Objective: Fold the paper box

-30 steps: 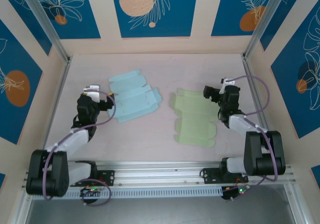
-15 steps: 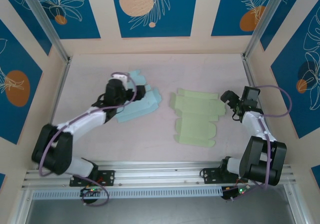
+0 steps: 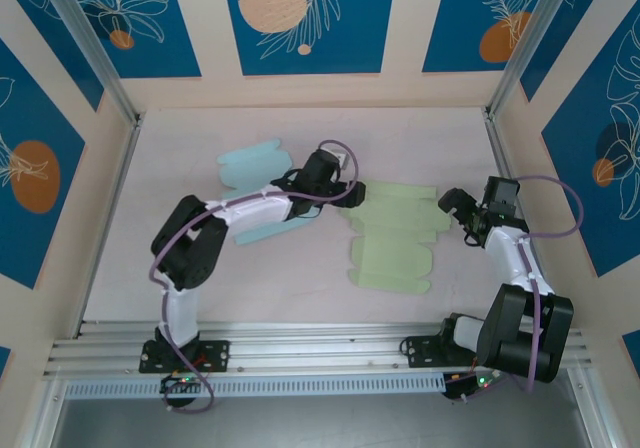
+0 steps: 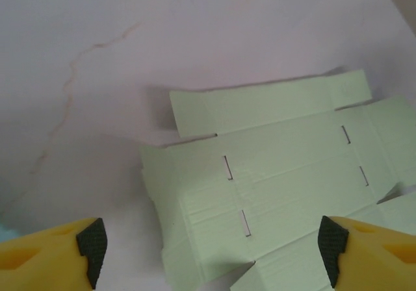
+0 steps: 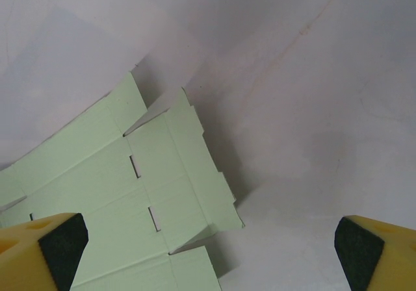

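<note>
Tabletop (image 3: 180, 138) open along far edge and left edge. Left arm (image 3: 250, 208) bars the centre; flat green box (image 3: 395, 238) lies centre-right.

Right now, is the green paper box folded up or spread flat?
Spread flat. The green paper box lies unfolded on the table, with its flaps out to the sides, its slots showing and no walls standing.

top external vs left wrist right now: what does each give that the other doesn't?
Top external's extras: most of the flat light-blue paper box blank, the open right gripper, the blue patterned wall panels. Left wrist's extras: the narrow slits cut in the flat light-green paper box blank, and a faint wavy line on the tabletop. Shared: that green blank, the pale table, the open left gripper.
</note>
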### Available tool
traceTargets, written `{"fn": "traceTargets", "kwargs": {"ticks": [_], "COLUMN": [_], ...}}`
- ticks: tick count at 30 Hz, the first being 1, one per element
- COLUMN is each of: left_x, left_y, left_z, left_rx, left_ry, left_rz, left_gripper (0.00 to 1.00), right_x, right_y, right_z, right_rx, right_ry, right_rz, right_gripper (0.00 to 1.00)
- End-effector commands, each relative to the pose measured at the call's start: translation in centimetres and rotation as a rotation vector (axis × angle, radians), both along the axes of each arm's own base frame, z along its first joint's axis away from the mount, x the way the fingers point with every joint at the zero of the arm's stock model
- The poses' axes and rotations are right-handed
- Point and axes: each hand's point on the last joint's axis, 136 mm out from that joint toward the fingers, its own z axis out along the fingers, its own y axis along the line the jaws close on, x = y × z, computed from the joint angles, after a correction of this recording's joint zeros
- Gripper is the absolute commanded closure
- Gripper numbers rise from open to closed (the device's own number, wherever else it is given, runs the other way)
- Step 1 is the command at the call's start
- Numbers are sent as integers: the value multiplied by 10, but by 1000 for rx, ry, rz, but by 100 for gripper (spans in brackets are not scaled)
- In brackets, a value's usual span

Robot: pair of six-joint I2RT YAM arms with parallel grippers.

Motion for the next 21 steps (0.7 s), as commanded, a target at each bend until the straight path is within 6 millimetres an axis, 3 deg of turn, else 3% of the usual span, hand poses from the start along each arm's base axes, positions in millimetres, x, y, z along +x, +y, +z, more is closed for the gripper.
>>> {"fn": "traceTargets", "kwargs": {"ticks": [1, 7, 11, 21], "left_x": [9, 19, 25, 34], "left_y": [-1, -6, 4, 62], "left_z": [-16, -44, -58, -74], "left_rx": [47, 101, 124, 185], "left_ry": [50, 101, 120, 147], "left_rz": [52, 80, 117, 251], "left_gripper": [19, 22, 19, 15], "right_x": [4, 2, 3, -1], "right_y": [3, 1, 2, -1], "right_z": [14, 14, 18, 18], "right_rx": [17, 0, 1, -9], "right_ry": [-34, -22, -34, -16], "right_rz": [14, 12, 19, 3], "right_gripper": [1, 0, 0, 0]}}
